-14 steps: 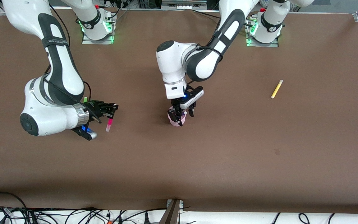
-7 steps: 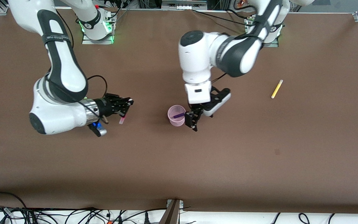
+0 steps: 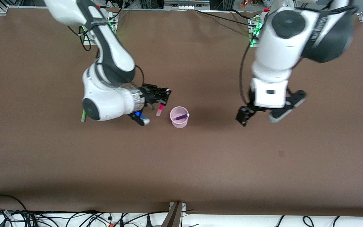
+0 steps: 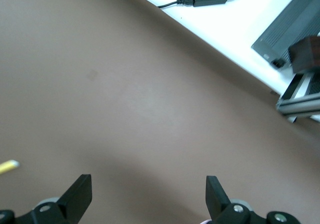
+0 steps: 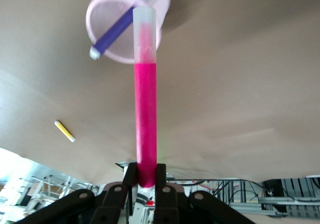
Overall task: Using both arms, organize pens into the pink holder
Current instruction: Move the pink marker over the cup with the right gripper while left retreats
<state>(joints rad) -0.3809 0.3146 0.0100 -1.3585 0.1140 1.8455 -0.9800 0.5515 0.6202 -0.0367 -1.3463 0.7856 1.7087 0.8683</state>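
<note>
The pink holder (image 3: 179, 117) stands mid-table with the dark purple pen (image 3: 181, 117) leaning inside it. Just beside the holder, toward the right arm's end, my right gripper (image 3: 164, 97) is shut on the magenta pen (image 3: 160, 110), which hangs tip-down close to the rim. The right wrist view shows that pen (image 5: 145, 109) clamped in the gripper (image 5: 146, 171), with the holder (image 5: 107, 4) and purple pen (image 5: 112, 31) past its tip. My left gripper (image 3: 243, 117) hangs open and holds nothing (image 4: 148, 181), over bare table toward the left arm's end. A yellow pen (image 5: 65, 131) lies on the table, its tip (image 4: 7, 167) showing.
A lime green pen (image 3: 83, 115) lies on the table, partly hidden under the right arm's wrist. In the front view the left arm covers the yellow pen. Cables and a rail (image 3: 175, 214) run along the table edge nearest the front camera.
The left gripper opened, left the purple pen in the holder and swung away toward its own end. The right arm carried the magenta pen across to just beside the holder.
</note>
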